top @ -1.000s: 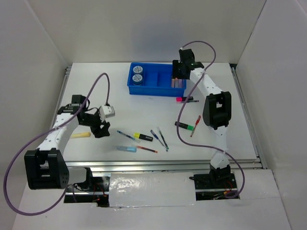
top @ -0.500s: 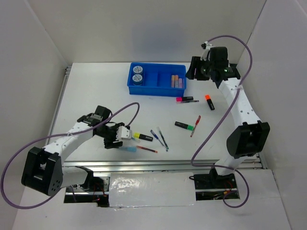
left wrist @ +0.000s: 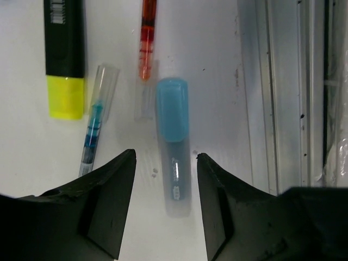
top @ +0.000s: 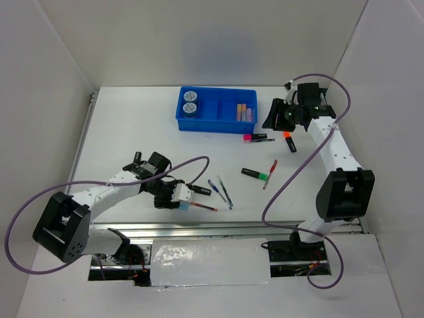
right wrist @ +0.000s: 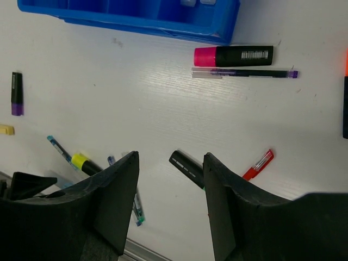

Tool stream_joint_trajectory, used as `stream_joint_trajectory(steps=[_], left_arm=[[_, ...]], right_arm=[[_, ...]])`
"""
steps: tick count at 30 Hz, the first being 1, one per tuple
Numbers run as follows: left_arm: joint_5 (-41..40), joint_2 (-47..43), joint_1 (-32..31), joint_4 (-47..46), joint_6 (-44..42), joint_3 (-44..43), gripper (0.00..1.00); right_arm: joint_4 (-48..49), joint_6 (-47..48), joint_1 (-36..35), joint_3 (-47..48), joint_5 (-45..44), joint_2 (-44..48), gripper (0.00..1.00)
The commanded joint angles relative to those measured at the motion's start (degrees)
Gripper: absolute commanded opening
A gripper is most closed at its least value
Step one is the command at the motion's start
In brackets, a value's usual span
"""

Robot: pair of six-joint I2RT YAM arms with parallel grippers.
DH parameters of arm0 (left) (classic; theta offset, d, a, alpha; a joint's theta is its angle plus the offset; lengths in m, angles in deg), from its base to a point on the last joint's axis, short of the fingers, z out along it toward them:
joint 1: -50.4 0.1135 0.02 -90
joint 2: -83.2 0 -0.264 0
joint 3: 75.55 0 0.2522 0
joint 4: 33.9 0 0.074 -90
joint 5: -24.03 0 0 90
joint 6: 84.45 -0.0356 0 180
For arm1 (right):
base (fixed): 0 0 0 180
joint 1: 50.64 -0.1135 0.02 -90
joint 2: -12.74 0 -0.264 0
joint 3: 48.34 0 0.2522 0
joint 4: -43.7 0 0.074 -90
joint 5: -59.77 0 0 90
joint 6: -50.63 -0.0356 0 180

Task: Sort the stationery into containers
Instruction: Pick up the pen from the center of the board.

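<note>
Left claw [left wrist: 166, 160] swung over, now open astride blue marker [left wrist: 173, 136], narrowing, no contact. Right claw [right wrist: 171, 157] left tray [top: 213, 126], open, empty. Pick next, likely.

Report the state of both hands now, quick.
Left hand: open, fingers either side of the pale blue marker, not gripping it.
Right hand: open, empty.

- Blue tray [top: 212, 126] stood at the table's far side — two pale-blue discs [top: 190, 108] sat in its left compartment.
- Pale-blue highlighter [left wrist: 174, 142] lay flat, near the yellow highlighter [left wrist: 65, 61].
- Pink highlighter [right wrist: 232, 55] lay just outside the tray.
</note>
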Motion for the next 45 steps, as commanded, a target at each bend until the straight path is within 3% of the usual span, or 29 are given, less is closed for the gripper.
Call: stream_joint_trajectory(steps=[1,18,21,24,25,29,33,34,36,37,39,45], left_arm=[[0.01,1.11,-2.66,-1.39,2.62,0.38,0.60],[-3.42,5.33,-5.57,-6.22,9.30,3.28,0.52],[-3.77,5.42,-5.57,-7.63,10.45,3.63,0.46],[-4.30,5.07,-5.57,-8.51,12.64,3.03,0.30],[-4.56,4.29,-5.48,-8.25,14.21,2.41,0.19],[1.05,-1.16,1.45,-0.88,16.85,-5.30,0.01],[5.28,-8.01,6.38,-6.01,35.09,-14.36,0.00],[5.45,-8.64,7.69,-8.31,46.80,-16.12,0.00],[3.88,-9.43,7.88,-14.97,58.03,-20.43,0.00],[2.48,-9.43,7.53,-16.93,69.31,-21.66,0.00],[-5.68,-9.17,6.31,-20.10,81.22,-24.30,0.00],[-14.57,-8.64,6.56,-23.44,97.94,-27.30,0.00]], right_arm=[[-0.77,-0.08,0.71,1.62,2.17,2.78,0.57],[-1.12,0.80,2.82,0.39,3.67,4.27,0.57],[-1.03,0.71,2.99,0.12,3.67,4.36,0.57],[-0.85,0.71,2.99,-0.49,3.93,5.15,0.57],[-0.94,0.80,3.08,-0.49,4.28,5.50,0.57],[-1.03,2.46,4.75,-0.14,6.91,9.45,0.56],[-0.16,2.21,6.77,0.56,11.92,12.44,0.54],[0.28,2.20,7.12,0.39,13.41,13.06,0.54],[2.47,1.59,6.78,-1.02,17.28,15.43,0.54],[3.18,1.42,5.82,-1.54,18.25,16.13,0.54],[4.33,1.24,2.32,-1.90,19.14,17.72,0.55],[7.49,-5.16,-10.00,0.65,17.47,17.55,0.56]])
